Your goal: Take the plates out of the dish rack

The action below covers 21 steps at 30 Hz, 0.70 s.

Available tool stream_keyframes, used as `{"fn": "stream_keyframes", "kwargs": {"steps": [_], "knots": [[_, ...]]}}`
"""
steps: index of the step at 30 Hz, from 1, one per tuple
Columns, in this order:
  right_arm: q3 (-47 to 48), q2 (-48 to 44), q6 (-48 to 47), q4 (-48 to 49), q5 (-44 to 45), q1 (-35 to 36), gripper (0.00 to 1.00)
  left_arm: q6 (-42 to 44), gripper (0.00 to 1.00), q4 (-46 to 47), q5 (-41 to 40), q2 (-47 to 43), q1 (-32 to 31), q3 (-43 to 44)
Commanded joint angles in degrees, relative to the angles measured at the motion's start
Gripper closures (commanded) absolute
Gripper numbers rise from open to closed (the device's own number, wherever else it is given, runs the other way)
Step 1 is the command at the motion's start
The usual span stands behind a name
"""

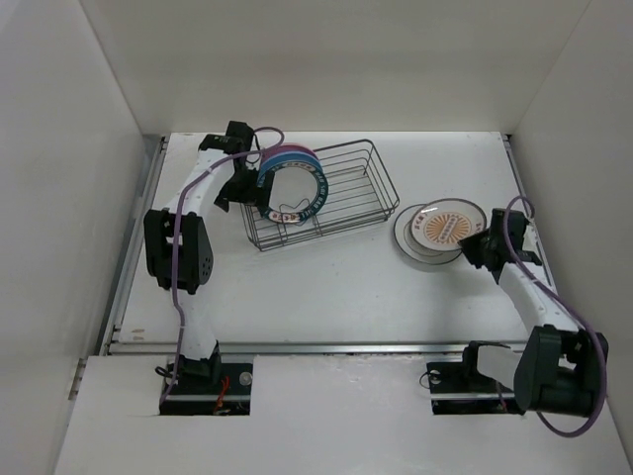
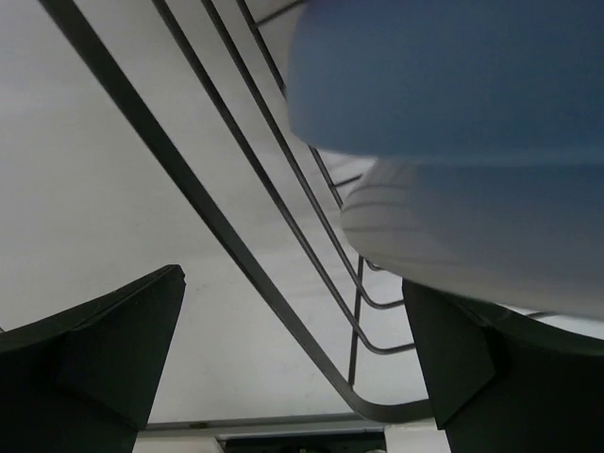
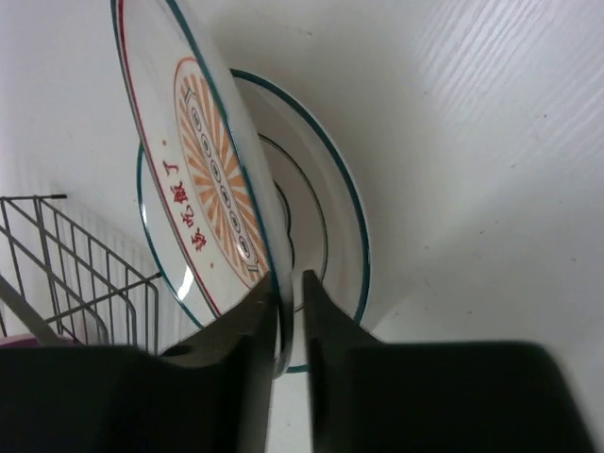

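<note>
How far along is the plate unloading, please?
Done: one white plate lies on the table. In hand: the right gripper pinches the orange plate, tilted over it. Left: three plates stand in the dish rack, the open left gripper near them.

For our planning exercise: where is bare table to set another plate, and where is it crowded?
Bare: table between dish rack and arm bases, and behind the rack. Crowded: rack's left end, left pincer at standing plates; right side, right pincer holding orange plate over another plate.
</note>
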Motion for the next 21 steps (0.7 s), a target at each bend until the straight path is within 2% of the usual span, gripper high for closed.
{"fn": "stream_keyframes", "kwargs": {"steps": [1, 2, 5, 8, 9, 11, 12, 13, 14, 16, 19, 21], "knots": [[0.67, 3.37, -2.37, 4.58, -3.87, -0.05, 0.72, -1.36, 0.02, -1.67, 0.97, 0.27, 0.06, 0.00], [0.67, 4.68, -3.17, 4.58, -5.53, -0.05, 0.61, -1.36, 0.02, -1.67, 0.98, 0.28, 0.06, 0.00], [2.15, 8.82, -4.93, 3.09, -6.34, -0.05, 0.52, -1.89, 0.08, -1.67, 1.59, 2.38, 0.06, 0.00], [2.86, 10.49, -6.25, 1.16, -7.04, -0.05, 0.41, -1.89, 0.26, -1.67, 3.61, 3.78, 0.06, 0.00], [3.39, 10.50, -6.95, 1.15, -7.57, -0.05, 0.35, -1.89, 0.34, -1.67, 4.14, 3.79, 0.06, 0.00], [3.91, 9.54, -7.56, -0.34, -7.57, -0.05, 0.28, -1.89, 0.73, -1.67, 2.23, 5.28, 0.06, 0.62], [3.92, 9.53, -8.27, -1.22, -7.57, -0.05, 0.28, -1.89, 0.73, -1.67, 1.17, 5.29, 0.06, 0.62], [3.92, 8.23, -8.27, -1.75, -6.96, -0.05, 0.24, -1.89, 0.80, -1.67, -0.15, 5.90, 0.06, 1.14], [3.92, 7.43, -8.80, -2.27, -6.43, -0.05, 0.24, -1.89, 0.93, -1.67, -1.47, 6.42, 0.06, 1.67], [4.45, 5.67, -9.42, -3.25, -5.47, -0.05, 0.23, -1.37, 1.00, -0.88, -5.69, 6.95, 0.06, 2.46], [5.50, 1.90, -13.53, -2.38, -5.46, 0.47, 0.23, 1.09, 1.00, 0.61, -10.95, 7.66, 0.06, 3.78], [6.90, -1.71, -16.87, -0.79, -4.94, 4.15, 0.23, 4.07, 1.00, 2.11, -12.72, 8.19, 0.06, 5.36]]}}
